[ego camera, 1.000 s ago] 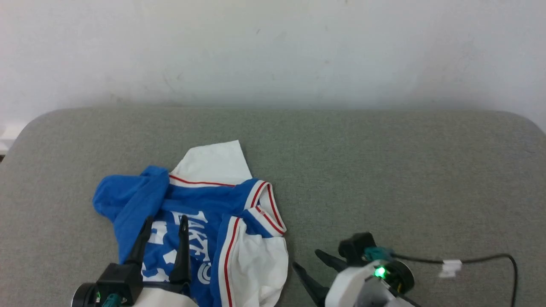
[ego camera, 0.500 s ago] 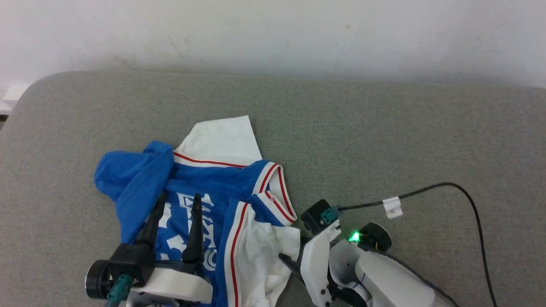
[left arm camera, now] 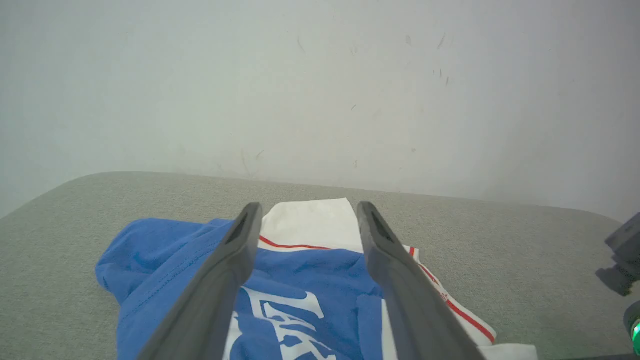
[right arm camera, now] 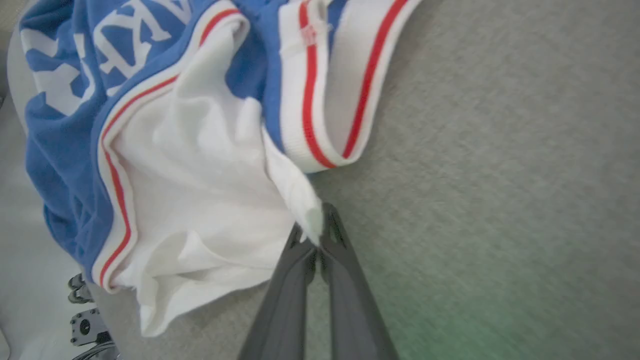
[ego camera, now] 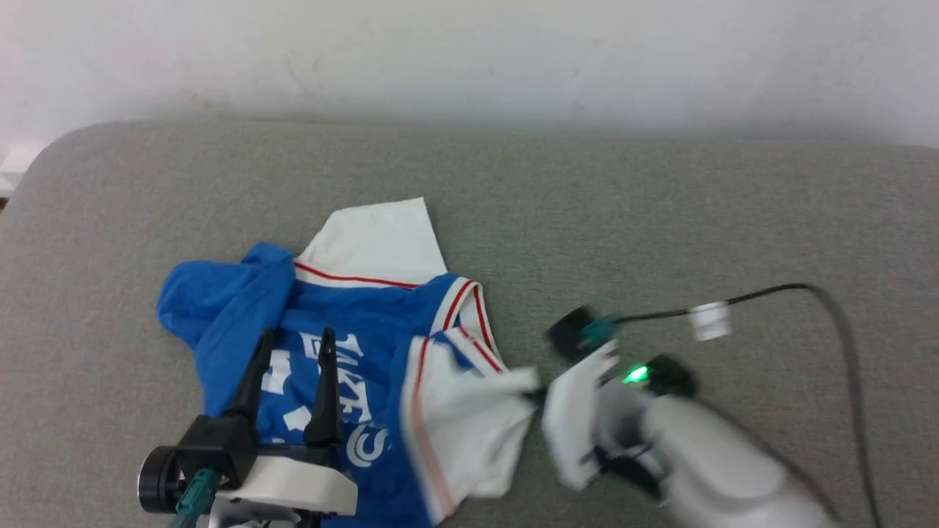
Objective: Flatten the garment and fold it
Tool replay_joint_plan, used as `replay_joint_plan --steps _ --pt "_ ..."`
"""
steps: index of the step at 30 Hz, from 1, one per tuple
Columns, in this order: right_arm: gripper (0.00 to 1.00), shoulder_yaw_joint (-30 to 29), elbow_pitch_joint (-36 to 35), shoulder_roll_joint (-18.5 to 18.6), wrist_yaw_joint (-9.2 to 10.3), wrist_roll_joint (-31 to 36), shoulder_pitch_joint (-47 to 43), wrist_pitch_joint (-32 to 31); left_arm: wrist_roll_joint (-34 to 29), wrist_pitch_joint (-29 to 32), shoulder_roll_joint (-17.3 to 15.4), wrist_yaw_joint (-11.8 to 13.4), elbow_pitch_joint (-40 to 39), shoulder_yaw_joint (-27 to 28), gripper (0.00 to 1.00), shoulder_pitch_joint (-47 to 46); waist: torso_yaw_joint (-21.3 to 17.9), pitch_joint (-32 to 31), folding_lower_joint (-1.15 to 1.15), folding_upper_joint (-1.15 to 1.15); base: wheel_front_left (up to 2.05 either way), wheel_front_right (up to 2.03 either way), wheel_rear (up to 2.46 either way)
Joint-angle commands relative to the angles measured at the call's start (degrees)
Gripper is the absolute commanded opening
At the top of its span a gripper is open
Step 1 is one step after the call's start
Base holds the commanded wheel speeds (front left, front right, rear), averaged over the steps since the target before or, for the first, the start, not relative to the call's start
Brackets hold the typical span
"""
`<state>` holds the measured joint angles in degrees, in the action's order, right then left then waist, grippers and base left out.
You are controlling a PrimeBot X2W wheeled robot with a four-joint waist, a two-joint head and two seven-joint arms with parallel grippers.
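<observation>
Nearest the camera, the robot's left gripper [ego camera: 297,334] hangs over the white lettering of the bright blue jersey T-shirt with white sleeves and red-striped trim [ego camera: 367,323], its two long dark fingers spread wide and holding nothing; to its right, the right gripper [right arm camera: 315,227] is pinched tight on a corner of the near white sleeve [right arm camera: 200,165], the cloth drawn to a point between its fingertips; a green light [ego camera: 634,375] glows on that wrist, and a black cable with a white tag [ego camera: 807,290] arcs away from it; the T-shirt lies crumpled, front up, on the left half of the grey-green fabric-covered desk [ego camera: 660,220], its striped collar [ego camera: 480,330] turned toward the right gripper, its blue body bunched to the left, its second white sleeve [ego camera: 381,246] flat on the far side; beyond the desk's rounded far edge stands a scuffed white wall [ego camera: 469,59].
</observation>
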<state>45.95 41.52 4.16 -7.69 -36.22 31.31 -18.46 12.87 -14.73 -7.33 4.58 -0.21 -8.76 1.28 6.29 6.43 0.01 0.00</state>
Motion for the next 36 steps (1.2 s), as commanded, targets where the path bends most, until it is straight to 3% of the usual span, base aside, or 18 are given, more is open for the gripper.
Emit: replay_joint_plan --steps 1,7,8,11,14,19,20,21,22,30,36 --pt "0.0 -3.68 -1.11 4.18 0.2 0.87 -0.33 2.46 -0.84 -0.27 0.43 -0.36 -0.04 0.6 1.0 0.97 -1.56 -1.38 -0.01 0.0 0.0 0.0 0.0" --pt "0.0 -20.88 -6.24 14.42 0.2 4.53 -4.67 4.58 -1.24 -0.27 0.91 -0.85 -0.59 1.93 1.0 2.87 -4.24 -2.7 -0.01 0.0 0.0 0.0 0.0" --pt "0.0 -20.88 -6.24 14.42 0.2 4.53 -4.67 4.58 -1.24 -0.27 0.91 -0.85 -0.59 1.93 1.0 2.87 -4.24 -2.7 -0.01 0.0 0.0 0.0 0.0" --pt "0.0 -31.66 -6.77 17.88 0.2 6.79 -9.75 2.94 -1.5 -0.27 0.98 -1.15 -0.65 2.37 1.0 3.31 -5.18 -2.89 -0.01 0.0 0.0 0.0 0.0" --pt "0.0 -41.95 -7.31 18.66 0.2 9.3 -15.94 0.85 -1.63 -0.27 0.98 -1.56 -0.46 2.67 1.0 3.42 -5.69 -2.98 -0.01 0.0 0.0 0.0 0.0" --pt "0.0 -54.4 -11.32 14.26 0.2 14.62 -25.14 -2.11 -1.89 -0.27 0.74 -1.79 0.57 3.15 1.0 3.93 -6.76 -3.54 -0.01 0.0 0.0 0.0 0.0" --pt "0.04 -55.81 -12.65 13.04 0.2 15.8 -26.32 -2.33 -1.92 -0.27 0.67 -1.81 0.83 3.21 1.0 4.06 -7.01 -3.66 -0.01 0.0 0.0 0.0 0.0" --pt "0.39 -57.0 -13.99 11.67 0.2 16.66 -27.22 -2.29 -1.94 -0.27 0.56 -1.86 1.21 3.2 1.0 4.19 -7.29 -3.87 -0.01 0.0 0.0 0.0 0.0" --pt "1.0 -57.93 -15.48 10.43 0.2 17.55 -28.0 -1.88 -2.02 -0.24 0.38 -1.95 1.75 3.06 1.0 4.29 -7.47 -4.14 -0.01 0.0 0.0 0.0 0.0" --pt "1.0 -63.01 -28.82 3.02 0.2 25.61 -31.92 11.1 -1.08 3.53 -0.66 -2.72 4.1 2.59 1.0 2.89 -8.4 -6.66 -0.01 0.0 0.0 0.0 0.0" --pt "1.0 -58.47 -36.97 0.01 0.2 27.67 -35.71 15.02 0.57 14.64 -1.02 -4.72 8.56 0.31 1.0 -2.07 -9.2 -6.47 -0.01 0.0 0.0 0.0 0.0"
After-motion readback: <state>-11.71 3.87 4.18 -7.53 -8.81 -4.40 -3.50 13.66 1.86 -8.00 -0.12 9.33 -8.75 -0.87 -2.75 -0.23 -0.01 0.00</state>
